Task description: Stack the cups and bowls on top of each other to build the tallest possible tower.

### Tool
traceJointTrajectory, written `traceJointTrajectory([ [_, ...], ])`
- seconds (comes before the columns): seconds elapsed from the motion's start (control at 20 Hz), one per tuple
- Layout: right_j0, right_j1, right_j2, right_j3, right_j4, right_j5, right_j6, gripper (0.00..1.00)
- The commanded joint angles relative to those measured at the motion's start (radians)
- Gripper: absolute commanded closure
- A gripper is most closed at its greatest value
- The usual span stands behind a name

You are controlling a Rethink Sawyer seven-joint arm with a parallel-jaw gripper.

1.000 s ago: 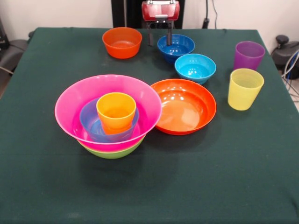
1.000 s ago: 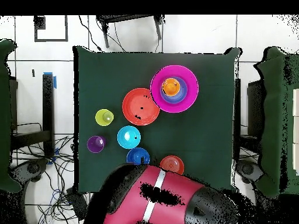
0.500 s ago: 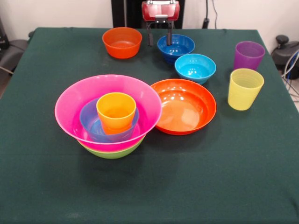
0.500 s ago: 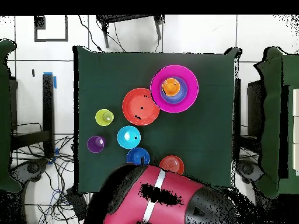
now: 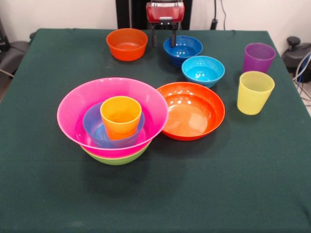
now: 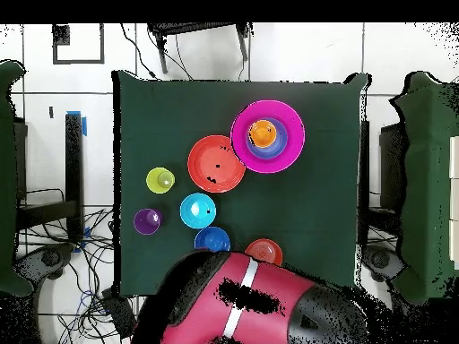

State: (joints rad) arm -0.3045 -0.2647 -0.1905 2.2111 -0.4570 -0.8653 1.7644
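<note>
**Tool spread above the dark blue bowl's rim**

The tool (image 5: 164,40) hangs with its two fingers apart, one by the dark blue bowl (image 5: 182,49), the small orange bowl (image 5: 127,43) to the other side. Nearer sit the cyan bowl (image 5: 203,70), purple cup (image 5: 258,57), yellow cup (image 5: 254,92) and shallow orange bowl (image 5: 191,110). The tower (image 5: 112,119) stands on the desk (image 5: 233,184): orange cup in blue bowl, in pink, on lime green.

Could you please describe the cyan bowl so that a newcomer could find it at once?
In the front view, start from the large shallow orange plastic bowl at the middle of the green table. Just behind it sits the small glossy cyan plastic bowl. It is lighter than the dark blue bowl behind it, and low and round, unlike the nearby tall cups.
</note>
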Motion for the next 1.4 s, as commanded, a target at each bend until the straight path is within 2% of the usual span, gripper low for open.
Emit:
traceJointTrajectory([
  [0.05,0.001,0.038,0.109,-0.136,0.014,0.147,0.156,0.0],
  [0.45,0.015,0.045,0.093,-0.131,0.029,0.111,0.156,0.0],
  [0.6,0.023,0.065,0.076,-0.12,0.054,0.004,0.171,0.0],
  [0.75,0.029,0.064,0.074,-0.12,0.066,-0.01,0.173,0.0],
  [0.8,0.027,0.068,0.075,-0.12,0.064,-0.02,0.178,1.0],
  [1.4,0.016,0.054,0.08,-0.117,0.047,0.017,0.173,1.0],
])
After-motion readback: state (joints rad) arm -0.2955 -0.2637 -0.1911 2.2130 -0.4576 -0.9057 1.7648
